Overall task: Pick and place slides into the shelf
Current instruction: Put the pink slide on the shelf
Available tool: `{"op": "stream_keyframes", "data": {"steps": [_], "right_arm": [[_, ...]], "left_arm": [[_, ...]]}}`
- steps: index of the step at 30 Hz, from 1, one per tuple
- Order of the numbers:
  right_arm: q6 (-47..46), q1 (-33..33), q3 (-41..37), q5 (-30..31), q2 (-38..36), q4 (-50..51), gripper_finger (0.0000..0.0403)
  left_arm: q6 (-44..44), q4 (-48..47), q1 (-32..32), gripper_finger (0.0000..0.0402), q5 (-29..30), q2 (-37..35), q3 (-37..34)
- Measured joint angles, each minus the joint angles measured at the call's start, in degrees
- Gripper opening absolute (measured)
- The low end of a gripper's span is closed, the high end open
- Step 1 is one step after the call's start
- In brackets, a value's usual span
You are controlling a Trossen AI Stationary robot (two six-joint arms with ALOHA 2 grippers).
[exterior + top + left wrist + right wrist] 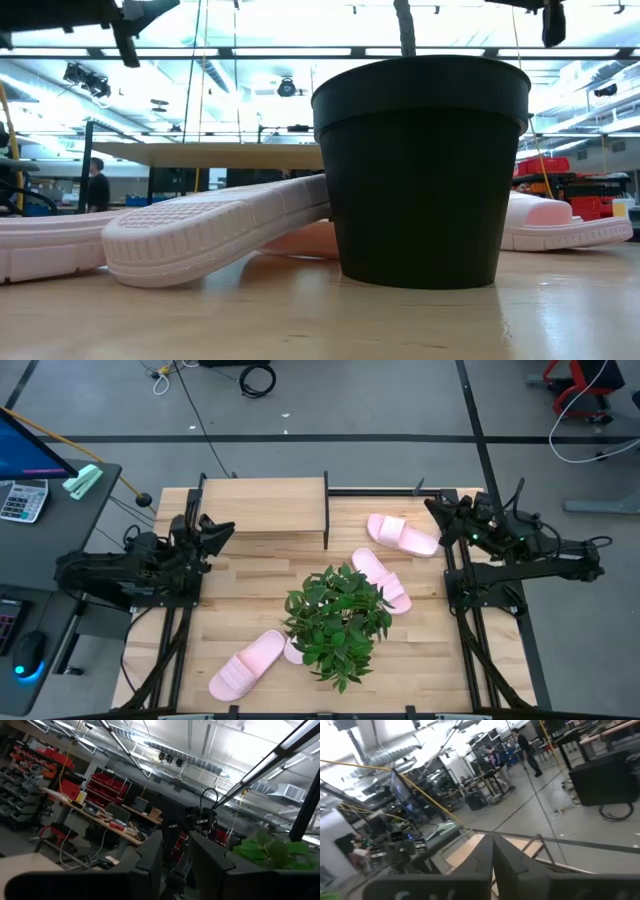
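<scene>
High view showed both arms drawn back at the table's sides, with no slide yet on the shelf (265,505), which stood empty at the far edge of the slatted table (420,660); the left gripper (222,531) hung beside the shelf's left end, its fingers (150,855) parted by a narrow gap in its own wrist view; the right gripper (436,506) hovered at the far right corner, fingers (482,857) pressed together. Counted: two arms, one shelf, one potted plant (338,618), and three slides plainly visible — one (402,534) near the right gripper, one (380,578) just beside the plant's right, one (247,664) at the near left; a pale edge (293,651) under the leaves was probably the fourth. Judged from this, the step in hand was the first reach; the slide by the right gripper looked the easiest pick; the fingers would need to spread before descending, close across the strap or the foam side, lift clear of the foliage, and set it flat at one end of the shelf, leaving room for the rest.
</scene>
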State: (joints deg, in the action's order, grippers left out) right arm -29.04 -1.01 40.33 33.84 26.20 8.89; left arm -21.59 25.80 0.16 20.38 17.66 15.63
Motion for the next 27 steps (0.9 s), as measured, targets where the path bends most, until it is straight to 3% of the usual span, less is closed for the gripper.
{"op": "stream_keyframes", "data": {"steps": [8,19,27], "right_arm": [[-4.4,0.0,8.0,1.5,2.4,11.4,0.0029],[-14.5,0.0,19.7,6.1,7.3,34.0,0.0056],[-28.3,-1.5,23.1,7.1,8.6,50.2,0.0078]], "left_arm": [[2.7,-3.8,0.0,0.0102,0.0,6.6,9.5],[3.4,-30.8,3.0,0.0105,0.0,13.9,28.2],[3.4,-40.4,7.2,0.0105,0.0,16.9,35.5]]}}
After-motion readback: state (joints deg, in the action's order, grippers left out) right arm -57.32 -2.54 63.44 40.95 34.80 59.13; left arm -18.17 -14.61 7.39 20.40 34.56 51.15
